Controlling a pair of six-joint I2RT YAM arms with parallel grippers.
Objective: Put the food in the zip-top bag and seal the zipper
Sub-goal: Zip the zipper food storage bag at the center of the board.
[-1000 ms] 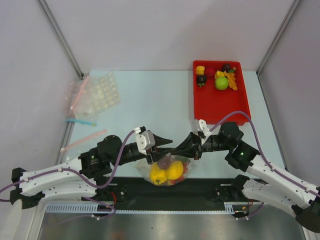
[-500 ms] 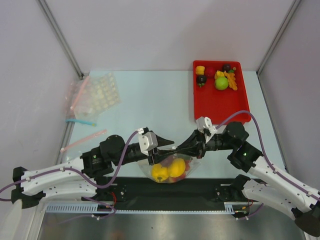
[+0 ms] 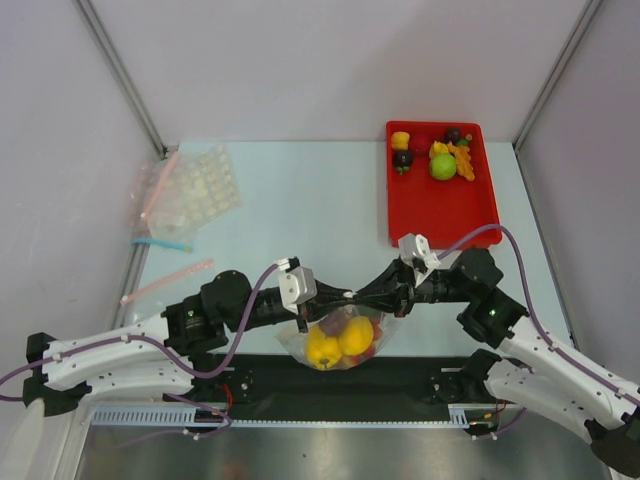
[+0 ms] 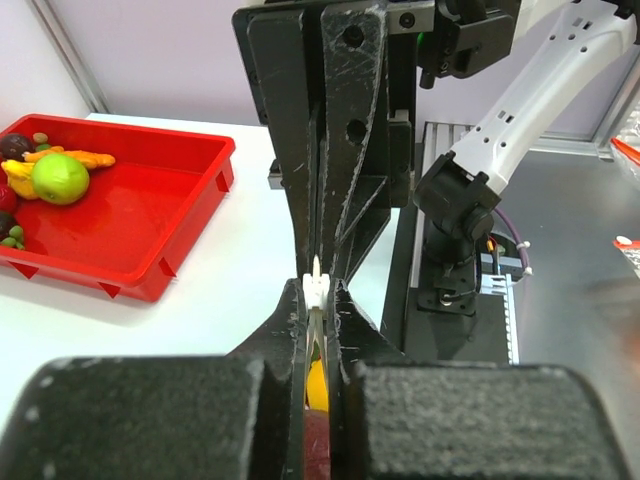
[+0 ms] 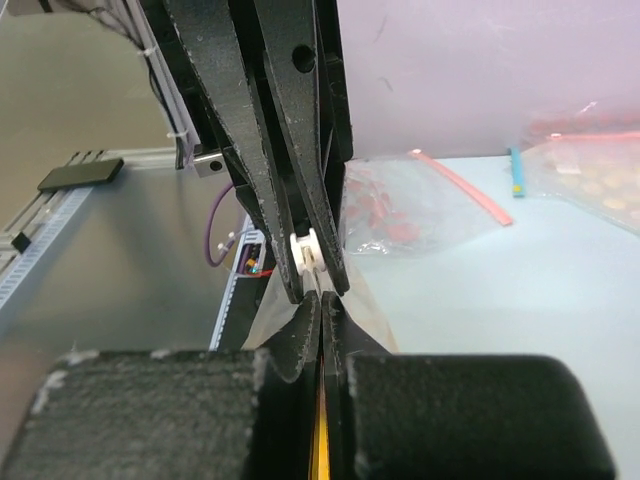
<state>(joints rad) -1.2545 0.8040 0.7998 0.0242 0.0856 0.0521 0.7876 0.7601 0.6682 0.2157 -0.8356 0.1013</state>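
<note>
My left claw (image 4: 315, 300) is clenched on the zipper (image 4: 316, 288). My right claw (image 5: 320, 305) meets it tip to tip, clenched on the same strip. Beneath both is the zip-top bag (image 3: 340, 335) with yellow peppers (image 3: 338, 343) inside. More food (image 3: 443, 165) lies in the red tray (image 3: 440, 215).

Clear zip-top bag (image 3: 290, 346) at six o'clock holds yellow peppers (image 3: 337, 343) and red pieces; its zipper (image 4: 316, 289) is whitish. Red tray (image 3: 440, 215) at one o'clock carries green, orange, yellow and dark purple food (image 3: 443, 167). White dimpled sheet (image 3: 205, 185), pink strip (image 3: 167, 280), blue strip (image 3: 160, 243) at ten o'clock
</note>
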